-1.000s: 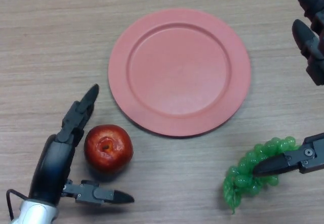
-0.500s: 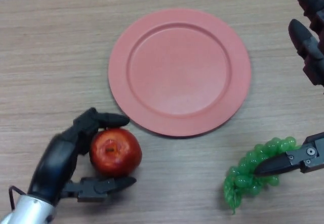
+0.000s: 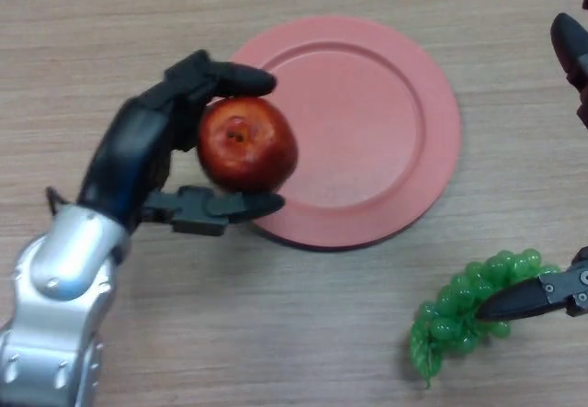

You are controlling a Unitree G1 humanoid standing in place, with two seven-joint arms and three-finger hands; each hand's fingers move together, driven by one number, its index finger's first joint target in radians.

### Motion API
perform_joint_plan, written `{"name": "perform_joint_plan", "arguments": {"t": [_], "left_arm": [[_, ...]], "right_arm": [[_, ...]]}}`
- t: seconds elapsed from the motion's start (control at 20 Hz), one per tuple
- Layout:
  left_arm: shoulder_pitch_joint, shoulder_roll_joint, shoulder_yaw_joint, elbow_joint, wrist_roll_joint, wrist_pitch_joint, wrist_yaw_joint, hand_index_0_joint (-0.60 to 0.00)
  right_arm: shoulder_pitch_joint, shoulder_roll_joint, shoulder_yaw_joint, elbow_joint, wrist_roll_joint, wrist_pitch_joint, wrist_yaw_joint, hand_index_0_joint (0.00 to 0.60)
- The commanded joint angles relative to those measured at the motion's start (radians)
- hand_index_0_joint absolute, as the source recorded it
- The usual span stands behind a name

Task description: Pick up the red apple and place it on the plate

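Note:
The red apple is held off the table in my left hand, whose fingers curl over its top and whose thumb sits under it. The apple hangs over the left edge of the pink plate, which lies flat on the wooden table. My right hand shows at the right edge, with its thumb lower down by the green grapes, fingers spread and holding nothing.
A bunch of green grapes lies on the table at the lower right, below the plate. The table is wood-grained all round.
My left hand closed on the apple, then lifted it up and to the right, from the table below-left of the plate to over the plate's left edge. The right hand barely moved.

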Motion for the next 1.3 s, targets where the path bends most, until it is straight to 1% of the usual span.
{"name": "perform_joint_plan", "arguments": {"t": [0.05,0.1,0.15,0.2,0.25,0.3,0.35,0.5,0.55,0.7,0.8,0.95,1.05,1.1,1.2,1.3], "left_arm": [[-0.092,-0.012,-0.023,0.000,0.101,-0.071,0.055,-0.600],[-0.109,-0.019,-0.032,0.037,0.112,-0.099,0.076,-0.600],[-0.113,-0.020,-0.034,0.045,0.113,-0.106,0.083,-0.502],[-0.120,-0.021,-0.037,0.060,0.116,-0.118,0.093,-0.402],[-0.133,-0.022,-0.043,0.095,0.122,-0.150,0.117,-0.252],[-0.147,-0.024,-0.048,0.134,0.125,-0.181,0.139,-0.152],[-0.179,-0.026,-0.056,0.210,0.128,-0.213,0.181,-0.002],[-0.173,-0.026,-0.053,0.228,0.143,-0.196,0.189,0.000],[-0.164,-0.026,-0.052,0.217,0.134,-0.174,0.209,0.000],[-0.145,-0.026,-0.036,0.161,0.131,-0.136,0.242,0.000],[-0.111,-0.026,-0.021,0.104,0.126,-0.130,0.242,0.000],[-0.046,-0.026,-0.009,-0.021,0.096,-0.090,0.240,0.000],[-0.001,-0.026,0.005,-0.117,0.052,-0.061,0.218,0.000],[0.021,-0.025,0.020,-0.160,0.042,-0.080,0.204,0.000],[0.070,-0.011,0.057,-0.240,-0.014,-0.107,0.183,0.000],[0.101,0.003,0.087,-0.281,-0.055,-0.113,0.191,0.000]], "right_arm": [[-0.031,-0.034,-0.070,-0.058,0.042,-0.052,-0.042,0.000],[-0.029,-0.038,-0.081,-0.059,0.048,-0.055,-0.043,0.000],[-0.029,-0.038,-0.083,-0.059,0.048,-0.056,-0.043,0.000],[-0.028,-0.037,-0.086,-0.059,0.047,-0.058,-0.042,0.000],[-0.022,-0.035,-0.089,-0.056,0.042,-0.067,-0.039,0.000],[-0.011,-0.029,-0.089,-0.051,0.033,-0.083,-0.036,0.000],[0.019,-0.011,-0.082,-0.040,0.010,-0.125,-0.029,0.000],[0.036,-0.006,-0.089,-0.028,0.003,-0.148,-0.007,0.000],[0.039,-0.003,-0.091,-0.018,0.004,-0.157,-0.003,0.000],[0.020,-0.015,-0.102,-0.006,0.019,-0.136,0.000,0.000],[0.015,-0.017,-0.101,0.013,0.017,-0.148,0.002,0.000],[0.030,-0.008,-0.077,0.043,-0.009,-0.179,-0.002,0.000],[0.028,-0.008,-0.064,0.052,-0.023,-0.180,-0.004,0.000],[0.026,-0.009,-0.060,0.054,-0.026,-0.173,-0.003,0.000],[0.022,-0.011,-0.066,0.056,-0.022,-0.168,0.000,0.000],[0.016,-0.014,-0.070,0.066,-0.021,-0.173,0.001,0.000]]}}
